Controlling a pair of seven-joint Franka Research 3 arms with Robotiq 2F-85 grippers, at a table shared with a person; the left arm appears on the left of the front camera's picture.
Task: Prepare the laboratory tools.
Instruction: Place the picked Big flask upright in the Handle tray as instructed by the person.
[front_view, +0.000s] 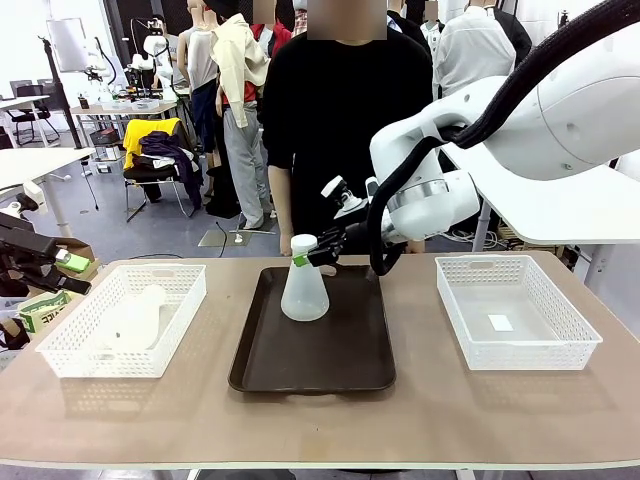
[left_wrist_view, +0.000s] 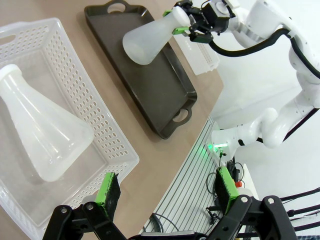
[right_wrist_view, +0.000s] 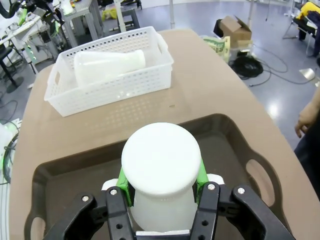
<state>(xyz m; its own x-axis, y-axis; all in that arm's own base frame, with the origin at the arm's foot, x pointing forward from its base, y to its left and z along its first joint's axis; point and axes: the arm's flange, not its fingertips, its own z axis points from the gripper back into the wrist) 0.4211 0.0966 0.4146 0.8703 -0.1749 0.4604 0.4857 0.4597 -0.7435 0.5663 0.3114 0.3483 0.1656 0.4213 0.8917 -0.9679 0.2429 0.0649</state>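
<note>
Bare table (front_view: 300, 430) was seen along the near edge, and open strips were left between the baskets and the tray.

At the left, the left basket (front_view: 110, 365) was set near the table's left edge. 1 flask (front_view: 135, 320) was laid on its side inside it. The left gripper (left_wrist_view: 167, 192) was held off the near corner of this basket, its fingers spread wide with nothing between them.

In the middle, the dark tray (front_view: 310, 365) was placed with bare room on its near half. The other flask (front_view: 304, 295) was held upright over the far half. Whether its bottom touched the tray could not be told. Its neck was pinched by the right gripper (front_view: 312, 252), with a green pad (right_wrist_view: 124, 182) pressed on each side.

At the right, the right basket (front_view: 520, 355) was set well apart from the tray, with just a small white label (front_view: 500, 322) inside.

Behind the tray, a person (front_view: 340, 120) was stood close to the far edge, and the right arm was stretched across in front of them.

Counted: 2 flasks, 2 baskets, 1 tray.
</note>
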